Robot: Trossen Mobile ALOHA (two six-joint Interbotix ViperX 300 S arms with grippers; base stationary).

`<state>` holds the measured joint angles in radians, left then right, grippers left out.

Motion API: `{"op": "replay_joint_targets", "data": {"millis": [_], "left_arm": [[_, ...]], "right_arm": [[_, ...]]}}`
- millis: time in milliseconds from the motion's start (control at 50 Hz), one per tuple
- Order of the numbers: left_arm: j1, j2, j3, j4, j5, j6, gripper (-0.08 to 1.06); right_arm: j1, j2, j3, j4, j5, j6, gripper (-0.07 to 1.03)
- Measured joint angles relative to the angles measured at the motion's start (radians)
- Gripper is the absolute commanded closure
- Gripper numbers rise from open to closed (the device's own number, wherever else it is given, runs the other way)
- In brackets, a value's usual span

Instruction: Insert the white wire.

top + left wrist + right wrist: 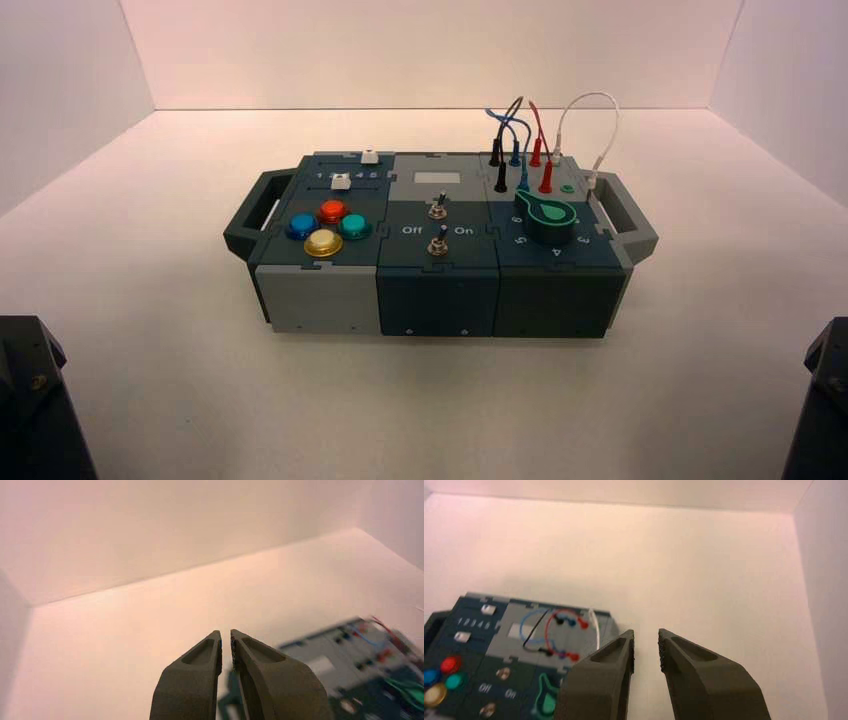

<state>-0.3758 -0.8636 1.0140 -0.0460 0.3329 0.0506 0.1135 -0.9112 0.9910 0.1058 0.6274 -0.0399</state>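
White wire (590,115) rose in a tall loop at the box's (440,290) far right corner, one plug hanging loose beside the right handle. That put it nearer the right claw (646,650), well parted; the left claw (226,650) was nearly closed, holding nothing.

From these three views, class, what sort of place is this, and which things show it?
Probably a robot test booth, not a home or workshop: plain pale walls enclose a bare floor, and the only item is a practice box of buttons, switches and jumper leads, including the white wire, with both arms mounted at the near corners.
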Motion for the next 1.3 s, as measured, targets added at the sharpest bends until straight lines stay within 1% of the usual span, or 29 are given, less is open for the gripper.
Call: {"op": "replay_joint_targets", "data": {"millis": [60, 100, 140, 160, 240, 260, 300, 320, 340, 360, 380, 400, 500, 540, 580, 600, 680, 700, 720, 740, 860, 980, 1040, 1120, 1140, 1180, 1240, 1300], "left_arm": [[-0.034, 0.002, 0.000, -0.008, 0.015, -0.017, 0.85], [-0.072, 0.000, 0.000, -0.017, 0.028, -0.041, 0.85], [-0.095, -0.003, 0.000, -0.023, 0.034, -0.052, 0.85], [-0.123, -0.005, 0.000, -0.026, 0.037, -0.066, 0.85], [-0.178, -0.005, 0.000, -0.037, 0.038, -0.104, 0.85], [-0.183, -0.005, 0.000, -0.037, 0.037, -0.107, 0.85], [-0.216, -0.002, 0.002, -0.041, 0.037, -0.132, 0.85], [-0.218, 0.000, 0.002, -0.041, 0.037, -0.133, 0.85], [-0.235, 0.002, 0.005, -0.044, 0.035, -0.146, 0.85], [-0.244, 0.005, 0.005, -0.046, 0.035, -0.150, 0.85], [-0.259, 0.009, 0.008, -0.048, 0.035, -0.164, 0.85], [-0.259, 0.009, 0.008, -0.048, 0.035, -0.164, 0.85], [-0.307, 0.037, 0.021, -0.058, 0.031, -0.209, 0.85], [-0.319, 0.043, 0.026, -0.061, 0.028, -0.218, 0.85], [-0.334, 0.049, 0.029, -0.064, 0.025, -0.227, 0.85], [-0.351, 0.054, 0.035, -0.069, 0.017, -0.235, 0.85], [-0.373, 0.060, 0.044, -0.077, 0.005, -0.241, 0.85], [-0.388, 0.069, 0.054, -0.084, -0.014, -0.244, 0.85], [-0.391, 0.071, 0.057, -0.086, -0.018, -0.244, 0.85], [-0.402, 0.089, 0.066, -0.095, -0.040, -0.245, 0.85], [-0.419, 0.137, 0.078, -0.112, -0.083, -0.245, 0.85], [-0.443, 0.187, 0.078, -0.114, -0.120, -0.245, 0.85], [-0.468, 0.236, 0.077, -0.114, -0.155, -0.245, 0.85], [-0.486, 0.275, 0.074, -0.115, -0.175, -0.245, 0.85], [-0.499, 0.302, 0.066, -0.115, -0.187, -0.245, 0.85], [-0.503, 0.313, 0.063, -0.115, -0.193, -0.245, 0.85], [-0.522, 0.364, 0.040, -0.115, -0.212, -0.245, 0.85], [-0.529, 0.385, 0.032, -0.115, -0.216, -0.247, 0.85]], "right_arm": [[0.000, 0.000, -0.002, 0.012, 0.031, 0.000, 0.68], [0.000, 0.003, -0.003, 0.028, 0.061, -0.003, 0.68], [0.000, 0.003, -0.005, 0.037, 0.078, -0.006, 0.68], [0.000, 0.003, -0.005, 0.041, 0.087, -0.006, 0.68], [0.005, 0.005, -0.009, 0.067, 0.130, -0.017, 0.68], [0.006, 0.005, -0.009, 0.069, 0.132, -0.017, 0.68], [0.011, 0.009, -0.009, 0.077, 0.144, -0.018, 0.67], [0.015, 0.011, -0.009, 0.080, 0.150, -0.018, 0.67], [0.025, 0.017, -0.009, 0.084, 0.161, -0.018, 0.67], [0.029, 0.020, -0.009, 0.086, 0.164, -0.018, 0.66], [0.035, 0.023, -0.009, 0.087, 0.167, -0.018, 0.66], [0.043, 0.028, -0.009, 0.091, 0.172, -0.018, 0.66], [0.094, 0.072, -0.009, 0.107, 0.187, -0.018, 0.65], [0.104, 0.084, -0.009, 0.114, 0.189, -0.017, 0.64], [0.114, 0.097, -0.009, 0.120, 0.190, -0.018, 0.62], [0.126, 0.114, -0.009, 0.129, 0.192, -0.018, 0.59], [0.141, 0.135, -0.009, 0.135, 0.193, -0.018, 0.54], [0.155, 0.156, -0.009, 0.141, 0.193, -0.018, 0.54], [0.158, 0.163, -0.009, 0.141, 0.193, -0.018, 0.54], [0.169, 0.190, -0.009, 0.141, 0.193, -0.018, 0.53], [0.167, 0.245, -0.009, 0.138, 0.189, -0.020, 0.49], [0.167, 0.281, -0.009, 0.137, 0.173, -0.020, 0.47], [0.169, 0.313, -0.005, 0.135, 0.156, -0.020, 0.47], [0.169, 0.351, -0.003, 0.137, 0.144, -0.023, 0.47], [0.169, 0.376, -0.003, 0.135, 0.140, -0.025, 0.47], [0.169, 0.397, -0.005, 0.135, 0.132, -0.028, 0.47], [0.169, 0.433, -0.003, 0.135, 0.124, -0.031, 0.47], [0.167, 0.453, -0.003, 0.137, 0.123, -0.031, 0.47]]}}
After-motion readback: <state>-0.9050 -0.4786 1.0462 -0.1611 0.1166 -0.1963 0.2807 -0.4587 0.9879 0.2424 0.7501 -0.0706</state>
